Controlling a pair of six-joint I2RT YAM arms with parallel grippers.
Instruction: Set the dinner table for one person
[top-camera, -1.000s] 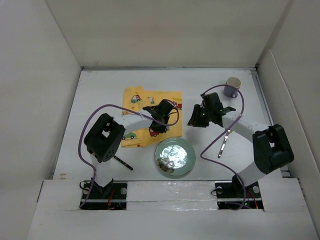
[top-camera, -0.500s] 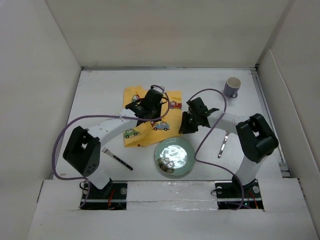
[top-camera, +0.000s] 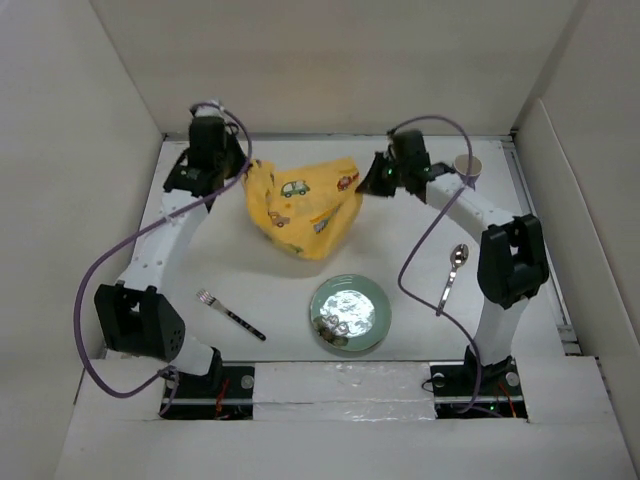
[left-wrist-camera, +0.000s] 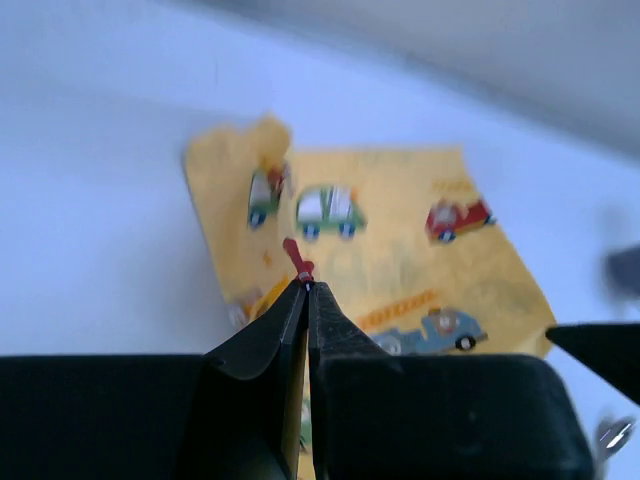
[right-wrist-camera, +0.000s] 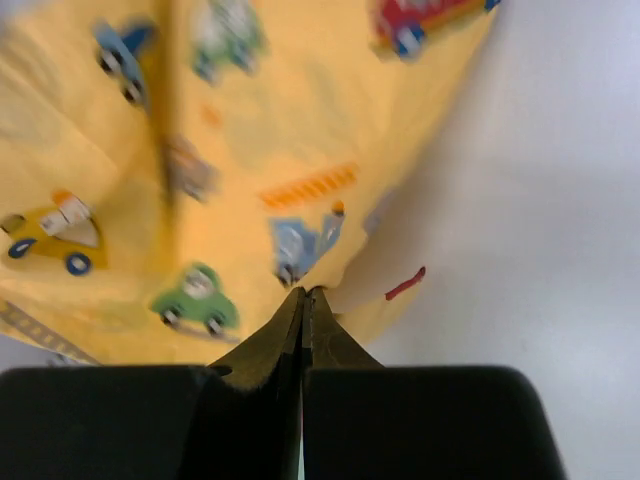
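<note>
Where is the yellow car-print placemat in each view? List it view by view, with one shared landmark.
Top external: the yellow placemat hangs upper centre between the left gripper and the right gripper.
Left wrist: fills the middle, above the shut left gripper.
Right wrist: covers the upper left.
Shared landmark: its red car print, seen in all three.

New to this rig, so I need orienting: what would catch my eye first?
The yellow car-print placemat hangs bunched between the left gripper and right gripper, each shut on a corner, toward the far side of the table. Toward the near edge sits a green plate, fork to its left, spoon to its right.
</note>
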